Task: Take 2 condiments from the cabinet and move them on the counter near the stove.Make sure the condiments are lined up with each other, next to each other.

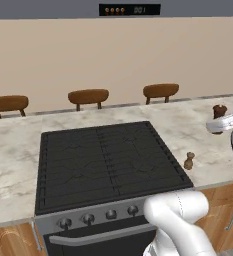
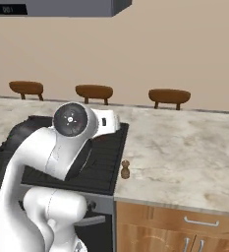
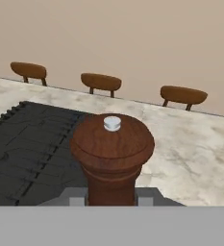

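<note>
**A:** quick check on where things stand? The dark reddish-brown shaker (image 3: 112, 156) is seen clamped upright between the fingers of the gripper (image 3: 111, 198), held up in the air over the counter (image 1: 208, 150), to the right of the stove (image 1: 105, 162).

**B:** yep, a firm grip on the neck of that one, knob up. The light brown shaker (image 1: 189, 160) is already stood on the counter, just beside the stove's right edge, towards the front edge. From the held one it's found lower and nearer the front.

**A:** so a spot next to it is wanted, long axis kept vertical?

**B:** probably. Plenty of bare counter is left to the right and behind it; only the stove edge on the left needs to be avoided.
</note>
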### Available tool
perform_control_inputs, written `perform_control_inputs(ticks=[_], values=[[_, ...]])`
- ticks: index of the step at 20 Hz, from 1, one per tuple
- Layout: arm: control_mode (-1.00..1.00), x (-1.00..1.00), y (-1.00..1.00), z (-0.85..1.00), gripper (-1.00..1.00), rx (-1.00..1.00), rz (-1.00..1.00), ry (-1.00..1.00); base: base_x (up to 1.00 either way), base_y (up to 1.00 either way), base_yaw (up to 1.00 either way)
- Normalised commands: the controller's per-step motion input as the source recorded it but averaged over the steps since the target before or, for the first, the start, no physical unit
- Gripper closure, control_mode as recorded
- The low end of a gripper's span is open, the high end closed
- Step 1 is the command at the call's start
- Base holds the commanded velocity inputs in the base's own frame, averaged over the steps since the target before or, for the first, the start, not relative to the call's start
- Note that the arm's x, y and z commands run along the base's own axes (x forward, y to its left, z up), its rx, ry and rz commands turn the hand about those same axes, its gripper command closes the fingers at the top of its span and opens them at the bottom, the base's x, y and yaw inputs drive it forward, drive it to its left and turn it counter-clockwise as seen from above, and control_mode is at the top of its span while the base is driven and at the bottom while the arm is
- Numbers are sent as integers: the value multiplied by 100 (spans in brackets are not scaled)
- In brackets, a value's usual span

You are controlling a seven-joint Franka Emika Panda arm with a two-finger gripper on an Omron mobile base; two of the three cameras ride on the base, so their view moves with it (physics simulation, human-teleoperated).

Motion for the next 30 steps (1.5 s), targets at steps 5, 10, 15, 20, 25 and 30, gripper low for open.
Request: perform_control_inputs(ticks=[5,10,15,20,25,30], values=[[-100,0,-14,-75,100,2,17,-17,0,0,0],[-100,0,-12,-49,100,1,9,-2,0,0,0],[-100,0,-30,-47,100,0,4,0,0,0,0],[-100,0,-32,-58,100,0,4,0,0,0,0],[-100,0,-29,-58,100,0,8,0,0,0,0],[-100,2,-26,-48,100,0,7,0,0,0,0]])
